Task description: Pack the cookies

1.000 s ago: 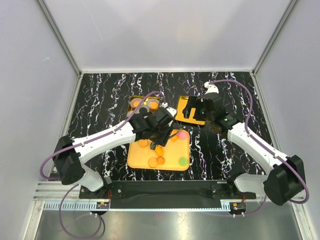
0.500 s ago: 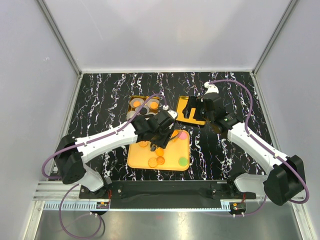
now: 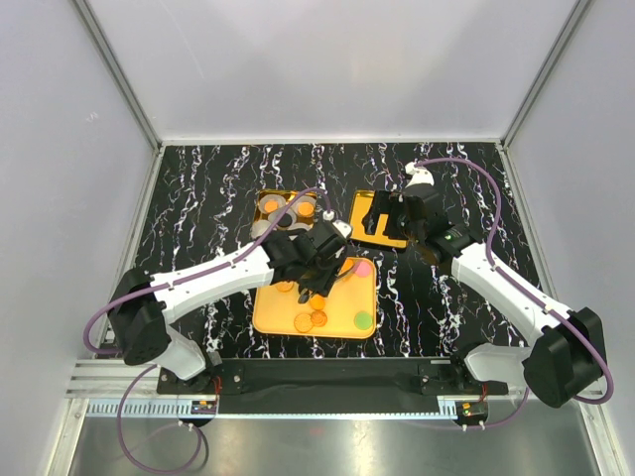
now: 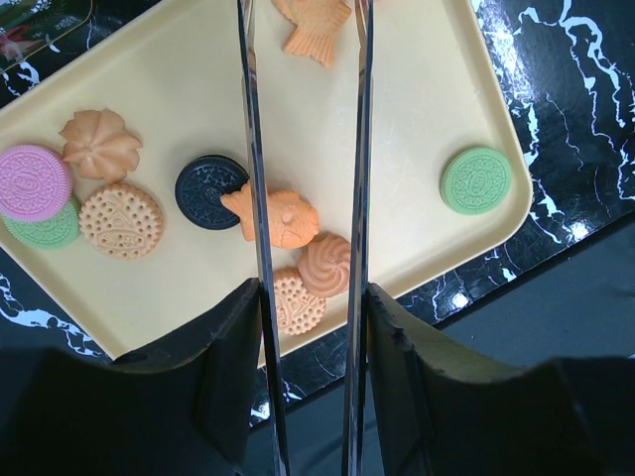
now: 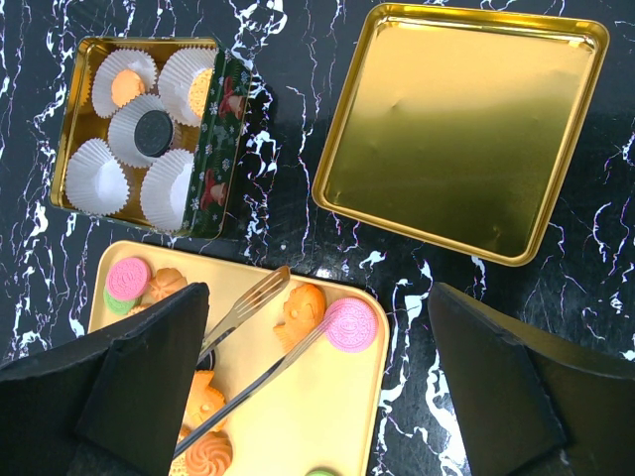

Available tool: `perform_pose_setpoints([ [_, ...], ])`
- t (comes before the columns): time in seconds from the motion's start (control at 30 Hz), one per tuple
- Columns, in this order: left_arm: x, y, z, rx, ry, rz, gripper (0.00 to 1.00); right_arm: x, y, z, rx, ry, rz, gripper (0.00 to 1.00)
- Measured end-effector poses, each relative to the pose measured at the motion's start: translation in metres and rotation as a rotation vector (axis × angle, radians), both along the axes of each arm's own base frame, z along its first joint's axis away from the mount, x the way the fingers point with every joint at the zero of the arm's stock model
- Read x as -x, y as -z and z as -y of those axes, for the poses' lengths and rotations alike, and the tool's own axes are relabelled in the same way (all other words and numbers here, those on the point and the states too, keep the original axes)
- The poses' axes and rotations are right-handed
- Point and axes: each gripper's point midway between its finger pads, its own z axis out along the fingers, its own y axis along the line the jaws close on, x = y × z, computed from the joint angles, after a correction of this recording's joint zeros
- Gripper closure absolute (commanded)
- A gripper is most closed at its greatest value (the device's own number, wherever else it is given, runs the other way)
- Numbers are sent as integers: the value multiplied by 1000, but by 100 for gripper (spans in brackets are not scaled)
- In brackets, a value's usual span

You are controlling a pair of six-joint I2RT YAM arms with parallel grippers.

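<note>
Several cookies lie on the yellow tray (image 3: 342, 305): a fish-shaped orange one (image 4: 283, 220), a black one (image 4: 206, 191), a swirl (image 4: 327, 264), pink (image 4: 33, 182) and green (image 4: 476, 179). My left gripper (image 3: 316, 260) hovers over the tray, shut on metal tongs (image 4: 256, 198). The tongs' two blades straddle the fish-shaped cookie and their tips (image 5: 268, 286) reach toward another fish cookie (image 5: 301, 312) beside a pink cookie (image 5: 352, 324). My right gripper (image 5: 317, 377) hangs open and empty near the gold lid.
A gold tin (image 5: 149, 134) behind the tray holds white paper cups; three have cookies in them, orange (image 5: 126, 87), black (image 5: 154, 129) and pale (image 5: 201, 89). Its gold lid (image 5: 461, 124) lies upturned to the right. The table is black marble (image 3: 198, 198).
My left gripper with the tongs has sunk a little lower over the tray. The right arm has not moved.
</note>
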Motion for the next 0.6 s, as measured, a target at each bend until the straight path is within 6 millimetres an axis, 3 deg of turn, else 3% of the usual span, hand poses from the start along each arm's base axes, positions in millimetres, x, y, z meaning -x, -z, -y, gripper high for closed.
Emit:
perform_pose_setpoints([
  [0.27,3,4,-5,-13,-6,-7,53,0,0,0,0,0,0,0],
  [0.6,4,-10,-8,15,-10,13,54,0,0,0,0,0,0,0],
])
